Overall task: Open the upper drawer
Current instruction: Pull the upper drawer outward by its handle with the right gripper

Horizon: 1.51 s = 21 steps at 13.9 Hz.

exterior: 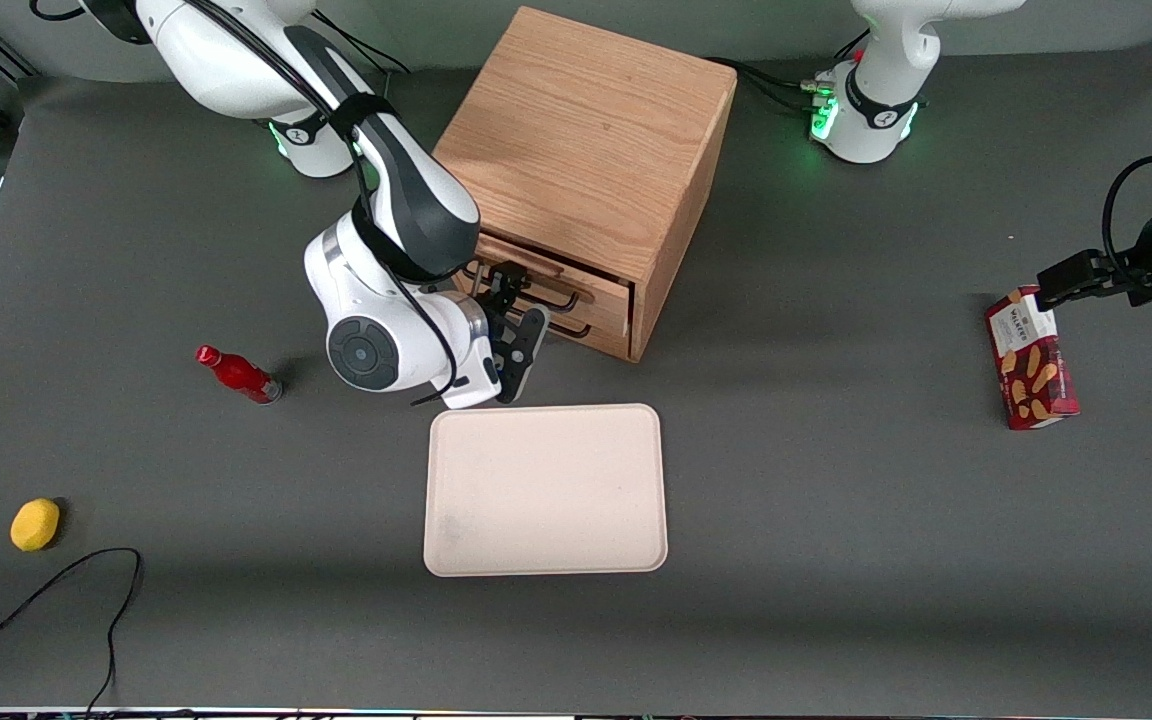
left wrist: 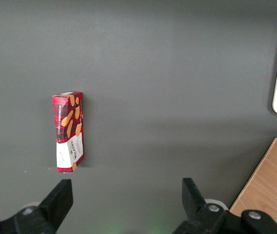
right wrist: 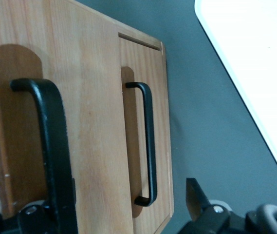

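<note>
The cream tray (exterior: 545, 490) lay flat on the grey desk (exterior: 836, 560), nearest the front camera, in front of the wooden cabinet (exterior: 586, 150). A yellow lemon-like object (exterior: 35, 524) and a red bottle (exterior: 238, 375) lay on the desk toward the working arm's end; a red biscuit box (exterior: 1029, 358) lay toward the parked arm's end.

Farther from the front camera than the tray, the gripper (exterior: 516, 335) was positioned at the cabinet's front, at the drawer handles. Its fingers were spread, one on each side of the black wire handle (right wrist: 50, 141) of the upper drawer (exterior: 556, 285); contact with the handle could not be confirmed. The upper drawer projected slightly out of the cabinet face, above the lower drawer (right wrist: 145, 131), whose identical handle (right wrist: 147, 141) was untouched.
</note>
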{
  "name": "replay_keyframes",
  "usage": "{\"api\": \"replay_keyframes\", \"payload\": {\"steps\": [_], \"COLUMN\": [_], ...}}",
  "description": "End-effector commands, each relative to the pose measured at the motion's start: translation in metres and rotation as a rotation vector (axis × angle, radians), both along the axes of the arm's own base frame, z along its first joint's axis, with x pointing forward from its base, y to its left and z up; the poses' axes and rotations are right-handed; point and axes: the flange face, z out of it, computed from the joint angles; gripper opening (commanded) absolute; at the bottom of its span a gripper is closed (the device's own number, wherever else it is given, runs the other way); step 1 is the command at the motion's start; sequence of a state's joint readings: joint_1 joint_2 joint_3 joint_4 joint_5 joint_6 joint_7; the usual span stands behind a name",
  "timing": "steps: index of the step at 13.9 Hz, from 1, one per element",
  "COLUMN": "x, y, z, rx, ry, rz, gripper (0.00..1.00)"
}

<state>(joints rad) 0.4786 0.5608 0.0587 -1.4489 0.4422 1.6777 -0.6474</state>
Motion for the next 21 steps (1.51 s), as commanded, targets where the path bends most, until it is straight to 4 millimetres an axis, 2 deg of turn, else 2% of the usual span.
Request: {"api": "replay_keyframes", "payload": {"steps": [1, 11, 21], "x": [0.014, 0.047, 0.072], "y": [0.002, -0.034, -0.044], "z": [-0.003, 0.016, 0.017], "rx": [0.009, 0.006, 0.009], "ry": [-0.028, -0.09, -0.13], "rz": [0.021, -0.021, -0.032], "gripper": [1.0, 1.0, 1.0]}}
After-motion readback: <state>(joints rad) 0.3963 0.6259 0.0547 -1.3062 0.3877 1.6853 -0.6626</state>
